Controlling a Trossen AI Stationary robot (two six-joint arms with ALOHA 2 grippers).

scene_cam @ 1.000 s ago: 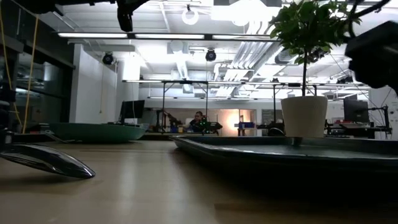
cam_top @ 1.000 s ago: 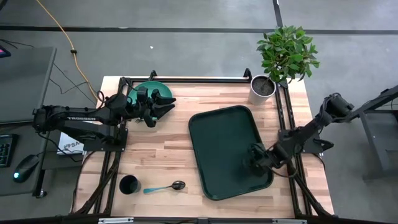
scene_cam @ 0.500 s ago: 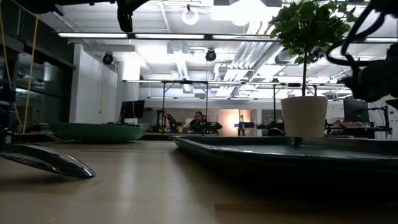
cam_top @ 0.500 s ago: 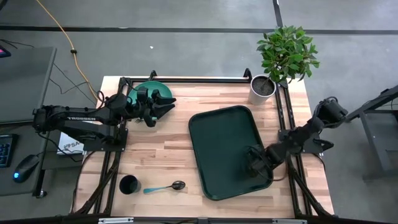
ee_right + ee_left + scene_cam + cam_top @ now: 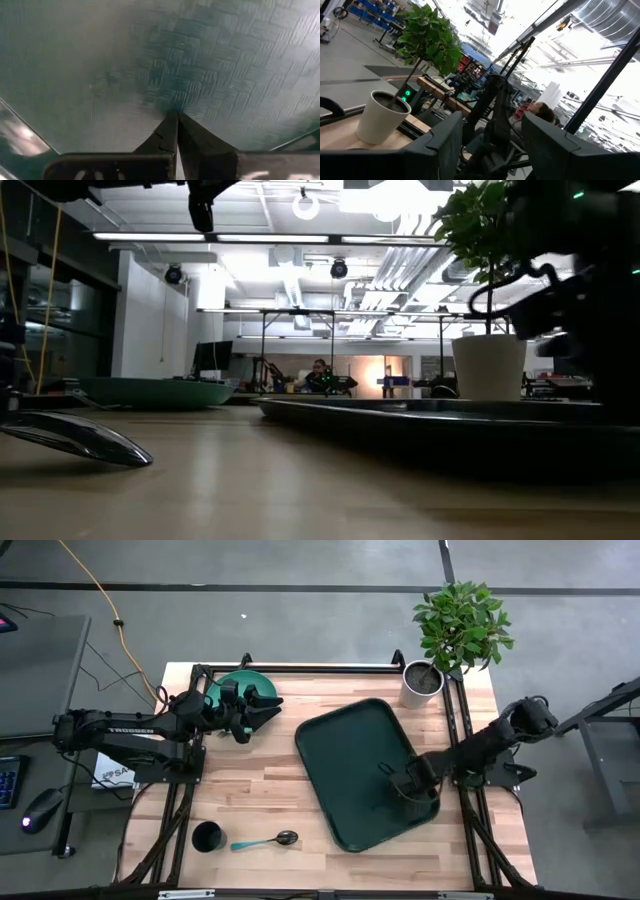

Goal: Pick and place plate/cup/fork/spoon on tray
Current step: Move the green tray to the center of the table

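pressed the right tool, fingers together, onto the tray, which lay skewed on the worktop. held the left tool spread above the plate, nearest it; cup and spoon lay on that arm's side too.

Left arm stretched level from the left side toward the far middle, dark two-finger left gripper held off the surface, jaws spread apart, nothing between them; right arm angled in from the right edge, elbow raised, dark right gripper pointing down, jaws pressed together, tips touching the surface below.
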